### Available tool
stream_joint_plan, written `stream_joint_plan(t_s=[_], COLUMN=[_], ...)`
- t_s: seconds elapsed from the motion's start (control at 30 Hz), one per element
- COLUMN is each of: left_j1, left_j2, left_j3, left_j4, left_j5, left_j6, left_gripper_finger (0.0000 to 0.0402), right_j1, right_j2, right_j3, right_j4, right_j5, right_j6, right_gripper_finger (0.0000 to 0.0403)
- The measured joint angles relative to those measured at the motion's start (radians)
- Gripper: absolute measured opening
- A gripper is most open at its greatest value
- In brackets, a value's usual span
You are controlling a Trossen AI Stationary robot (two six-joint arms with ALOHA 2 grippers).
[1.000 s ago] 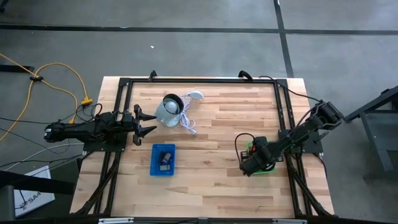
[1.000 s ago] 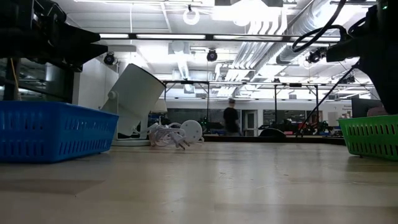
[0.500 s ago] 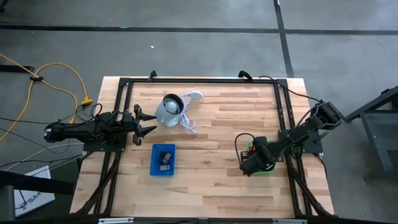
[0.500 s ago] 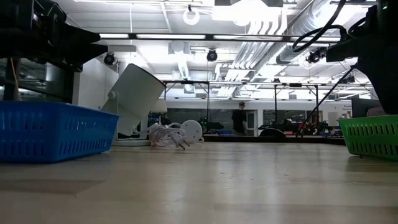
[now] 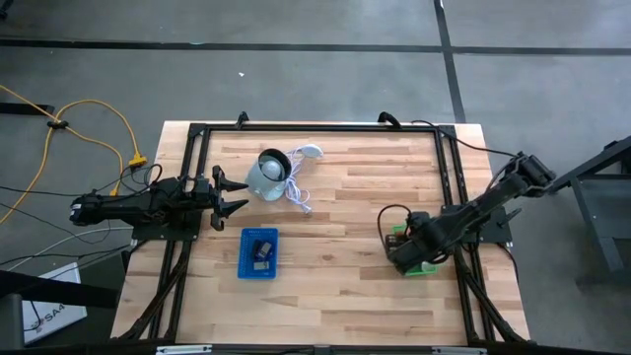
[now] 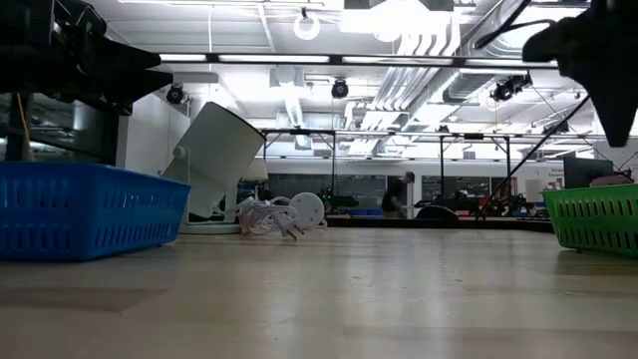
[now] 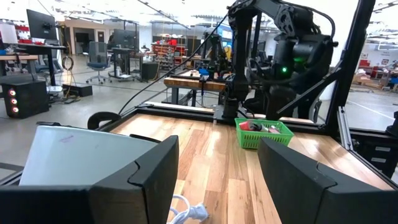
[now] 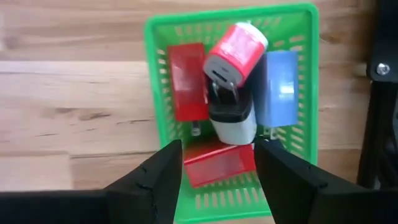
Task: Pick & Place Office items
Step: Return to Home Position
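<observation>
chargers (image 8: 233, 53) in the green bin (image 8: 158, 74), we reckon it's the homing step: right gripper (image 8: 219, 149) hangs open and empty above it, left gripper (image 5: 233, 192) open and empty at the desk (image 5: 345, 286) edge, next a clear lift away.

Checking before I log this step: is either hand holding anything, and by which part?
Nothing is held. The right hand hangs open over the green bin; the left hand is open and empty.
</observation>
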State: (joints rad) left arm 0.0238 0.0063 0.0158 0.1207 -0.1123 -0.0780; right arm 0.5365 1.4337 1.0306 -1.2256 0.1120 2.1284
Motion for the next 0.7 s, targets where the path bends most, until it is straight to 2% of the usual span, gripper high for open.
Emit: stream_joint_plan(t_s=[0.2,0.5,0.7], left_j1=[0.000,0.000,0.000], left_j2=[0.000,0.000,0.000], left_j3=[0.000,0.000,0.000], left_j4=[0.000,0.000,0.000], left_j5=[0.000,0.000,0.000], left_j6=[0.000,0.000,0.000], left_gripper_finger=[0.0212,0.0212,0.0212], right_j1=[0.000,0.000,0.000], right_j2=[-0.034,-0.035,-0.035], right_j3=[0.000,0.000,0.000], right_j4=[0.035,0.062,0.138], right_j5=[0.073,0.091,0.190], right_j6=[-0.010,-0.031,-0.088], right_gripper_finger=[0.0188,0.0188,0.0188])
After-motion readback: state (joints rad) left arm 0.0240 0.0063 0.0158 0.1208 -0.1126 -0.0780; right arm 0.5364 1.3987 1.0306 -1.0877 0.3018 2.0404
